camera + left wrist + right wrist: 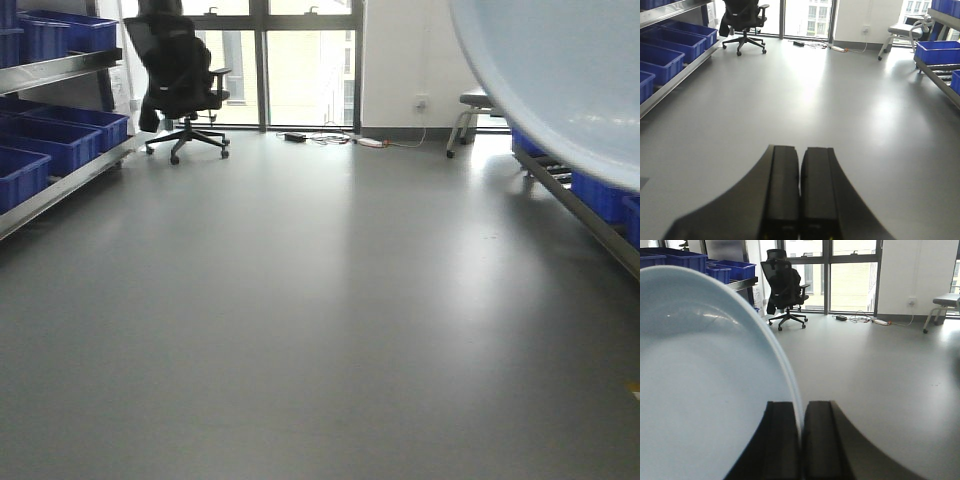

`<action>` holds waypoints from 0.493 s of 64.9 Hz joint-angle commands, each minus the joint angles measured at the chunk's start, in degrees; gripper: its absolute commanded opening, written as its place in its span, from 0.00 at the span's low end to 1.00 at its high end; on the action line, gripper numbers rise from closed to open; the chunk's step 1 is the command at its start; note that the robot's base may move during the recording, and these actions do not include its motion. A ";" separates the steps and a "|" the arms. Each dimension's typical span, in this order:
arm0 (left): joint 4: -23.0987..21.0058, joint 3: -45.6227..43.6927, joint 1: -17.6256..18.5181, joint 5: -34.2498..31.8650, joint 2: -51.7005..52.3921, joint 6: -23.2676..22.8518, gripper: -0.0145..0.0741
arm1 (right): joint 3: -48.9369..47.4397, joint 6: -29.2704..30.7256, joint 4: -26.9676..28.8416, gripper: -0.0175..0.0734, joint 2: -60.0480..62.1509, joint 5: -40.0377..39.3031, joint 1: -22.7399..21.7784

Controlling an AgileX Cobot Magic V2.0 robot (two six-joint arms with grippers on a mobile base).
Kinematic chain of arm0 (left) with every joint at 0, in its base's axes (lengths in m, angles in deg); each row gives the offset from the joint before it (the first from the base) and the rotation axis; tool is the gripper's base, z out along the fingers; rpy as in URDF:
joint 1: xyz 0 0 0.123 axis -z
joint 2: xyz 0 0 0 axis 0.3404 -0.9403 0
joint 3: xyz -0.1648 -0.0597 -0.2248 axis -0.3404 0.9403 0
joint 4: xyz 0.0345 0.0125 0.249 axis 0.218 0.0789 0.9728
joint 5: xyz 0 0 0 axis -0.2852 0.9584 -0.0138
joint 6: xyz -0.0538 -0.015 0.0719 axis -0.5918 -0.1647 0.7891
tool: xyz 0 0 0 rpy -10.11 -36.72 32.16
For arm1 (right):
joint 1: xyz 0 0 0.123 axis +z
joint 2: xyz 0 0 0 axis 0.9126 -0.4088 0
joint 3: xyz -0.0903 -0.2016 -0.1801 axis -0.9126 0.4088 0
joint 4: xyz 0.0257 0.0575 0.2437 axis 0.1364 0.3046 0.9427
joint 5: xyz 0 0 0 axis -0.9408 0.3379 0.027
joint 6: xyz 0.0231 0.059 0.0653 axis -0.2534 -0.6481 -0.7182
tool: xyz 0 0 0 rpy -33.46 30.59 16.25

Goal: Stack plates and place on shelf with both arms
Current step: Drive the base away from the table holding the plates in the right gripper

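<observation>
Fingers of the right gripper (801,440) are pinched tight on the rim of a white plate (700,390), which seems to stand on edge. The rim shows a double line, perhaps a second plate against it; I cannot tell. The left gripper (800,195) is closed on nothing, facing open floor. A firm pinch and a slow swing suit this carry, with the left supporting the far rim before nearing the steel shelf (60,68) with blue crates (40,145).
</observation>
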 commanded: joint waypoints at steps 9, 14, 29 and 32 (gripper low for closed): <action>-0.84 -1.73 -0.10 -4.48 -0.51 -0.23 0.26 | -1.93 -0.31 -0.23 0.25 -0.38 -5.81 -0.01; -0.84 -1.73 -0.10 -4.48 -0.51 -0.23 0.26 | -1.93 -0.31 -0.23 0.25 -0.38 -5.81 -0.01; -0.84 -1.73 -0.10 -4.48 -0.51 -0.23 0.26 | -1.93 -0.31 -0.23 0.25 -0.38 -5.81 -0.01; -0.84 -1.73 -0.10 -4.48 -0.51 -0.23 0.26 | -1.93 -0.31 -0.23 0.25 -0.38 -5.81 -0.01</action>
